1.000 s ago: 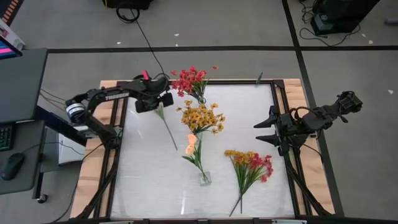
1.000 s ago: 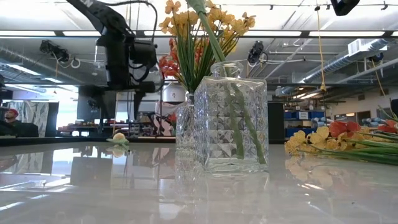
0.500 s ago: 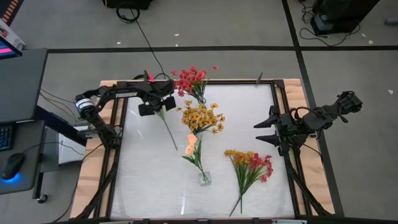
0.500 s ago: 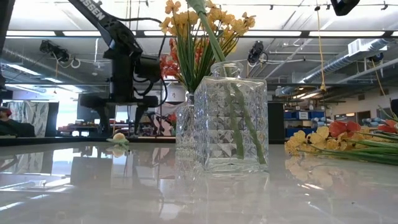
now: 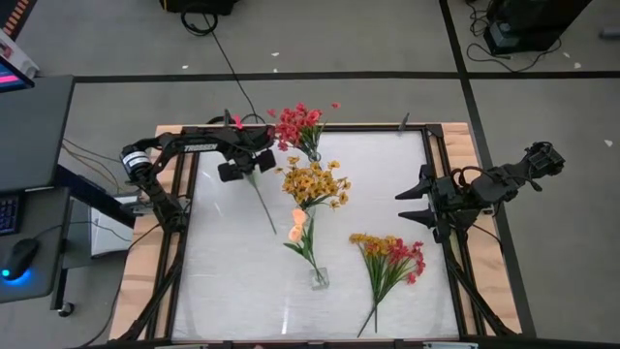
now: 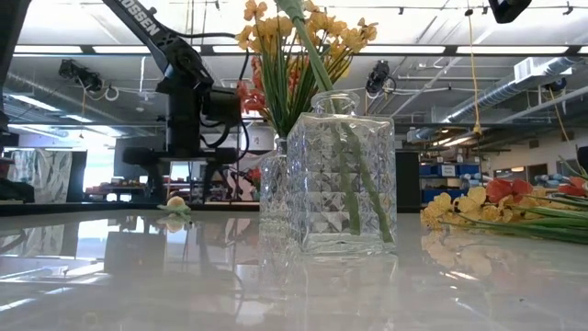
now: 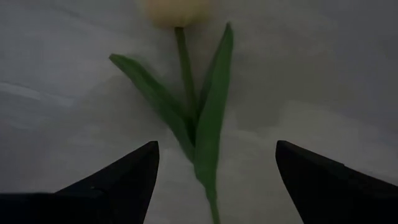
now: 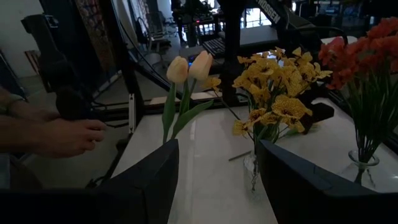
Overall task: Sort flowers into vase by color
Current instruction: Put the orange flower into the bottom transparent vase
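A loose pale peach tulip (image 5: 263,202) lies flat on the table near its far left corner; its bud (image 6: 175,202) rests on the surface. My left gripper (image 5: 248,167) hangs open just above it, pointing down, one finger on each side of the stem and leaves (image 7: 199,118) without touching. Three glass vases stand mid-table: red flowers (image 5: 295,124), yellow flowers (image 5: 312,182), and two peach tulips (image 5: 298,225). A loose yellow and red bunch (image 5: 387,257) lies near the right side. My right gripper (image 5: 405,208) waits open at the right edge.
The peach tulips' cut-glass vase (image 6: 340,175) stands close to the near edge, and another vase (image 6: 274,198) stands behind it. A person's hand (image 8: 56,134) shows beyond the table's near side. Bare tabletop lies near the left edge (image 5: 223,271).
My left gripper has come down toward the loose tulip. It has stayed open. The tulip has not moved.
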